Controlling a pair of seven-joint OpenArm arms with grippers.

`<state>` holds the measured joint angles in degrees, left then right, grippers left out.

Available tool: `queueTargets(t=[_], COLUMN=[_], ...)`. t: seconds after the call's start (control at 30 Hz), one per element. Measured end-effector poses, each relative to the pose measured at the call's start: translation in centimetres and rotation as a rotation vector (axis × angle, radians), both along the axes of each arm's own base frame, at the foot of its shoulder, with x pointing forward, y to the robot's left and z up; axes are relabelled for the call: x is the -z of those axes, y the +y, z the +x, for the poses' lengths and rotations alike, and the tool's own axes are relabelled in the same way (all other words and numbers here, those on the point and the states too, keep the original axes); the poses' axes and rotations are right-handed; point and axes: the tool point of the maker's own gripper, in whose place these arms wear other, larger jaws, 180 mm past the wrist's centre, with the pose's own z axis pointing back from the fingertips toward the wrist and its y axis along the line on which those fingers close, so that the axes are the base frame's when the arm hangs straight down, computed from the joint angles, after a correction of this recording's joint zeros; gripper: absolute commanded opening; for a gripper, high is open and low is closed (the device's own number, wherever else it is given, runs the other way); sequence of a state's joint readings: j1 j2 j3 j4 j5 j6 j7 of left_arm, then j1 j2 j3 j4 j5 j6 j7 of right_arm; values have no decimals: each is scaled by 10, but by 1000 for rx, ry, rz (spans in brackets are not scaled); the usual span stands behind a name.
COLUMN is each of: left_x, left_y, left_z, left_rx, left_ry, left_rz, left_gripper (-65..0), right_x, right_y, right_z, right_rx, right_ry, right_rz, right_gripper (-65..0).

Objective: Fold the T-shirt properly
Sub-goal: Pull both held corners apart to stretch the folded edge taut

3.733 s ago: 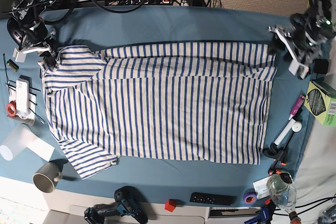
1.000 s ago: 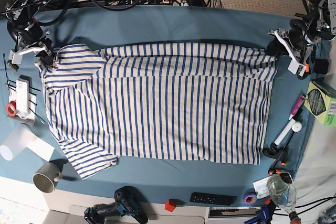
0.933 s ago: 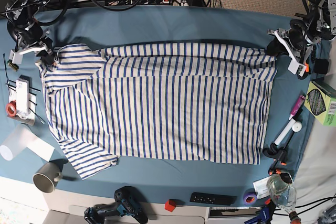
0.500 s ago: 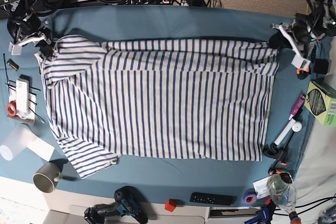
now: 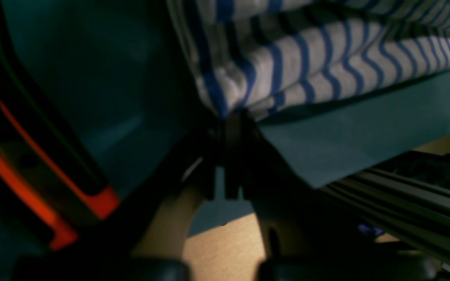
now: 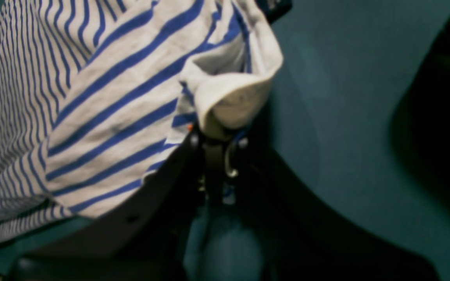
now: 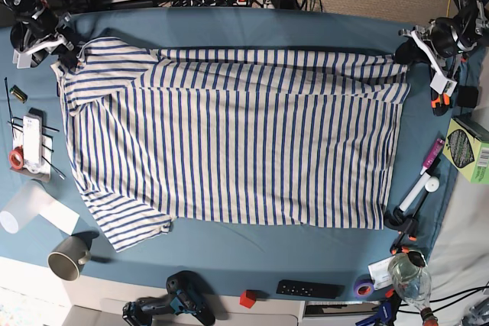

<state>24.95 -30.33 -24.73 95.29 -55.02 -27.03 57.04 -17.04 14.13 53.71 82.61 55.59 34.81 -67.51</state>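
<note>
While the T-shirt [image 7: 229, 131] lies spread on the bench [image 7: 252, 28], the left pincer [image 7: 405, 53] and right pincer [image 7: 67, 55] each clamp its far corners.

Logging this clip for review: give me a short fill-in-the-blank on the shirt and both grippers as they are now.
1. Both grippers are shut on the ____.
2. The T-shirt is white with thin ____ stripes.
3. In the base view the left gripper pinches the shirt's top ____ corner.
4. The right gripper pinches its top ____ corner in that view.

Missing words: T-shirt; blue; right; left
</note>
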Motion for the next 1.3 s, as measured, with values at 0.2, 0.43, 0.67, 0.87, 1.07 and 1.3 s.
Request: queueTargets(t=[0.2, 0.43, 0.67, 0.87, 1.07, 1.3], left_x=[1, 2, 2, 0, 0, 1], left_y=[-3, -7, -6, 6, 13, 12], left_z=[-10, -19, -27, -30, -35, -40], left_rx=[9, 23, 28, 11, -5, -8], left_ry=[13, 25, 38, 50, 61, 72], left_rz=[-20, -41, -46, -19, -10, -17], left_gripper=[-650, -650, -650, -650, -650, -650], right_x=[2, 2, -1, -15, -20, -17], right_y=[0, 1, 3, -4, -13, -14], right_z=[-7, -11, -14, -9, -9, -16], right_rx=[2, 0, -23, -66, -81, -86], right_ry=[9, 14, 31, 24, 42, 67], right_rz=[4, 9, -9, -65, -99, -101], right_gripper=[-650, -650, -650, -650, -650, -650])
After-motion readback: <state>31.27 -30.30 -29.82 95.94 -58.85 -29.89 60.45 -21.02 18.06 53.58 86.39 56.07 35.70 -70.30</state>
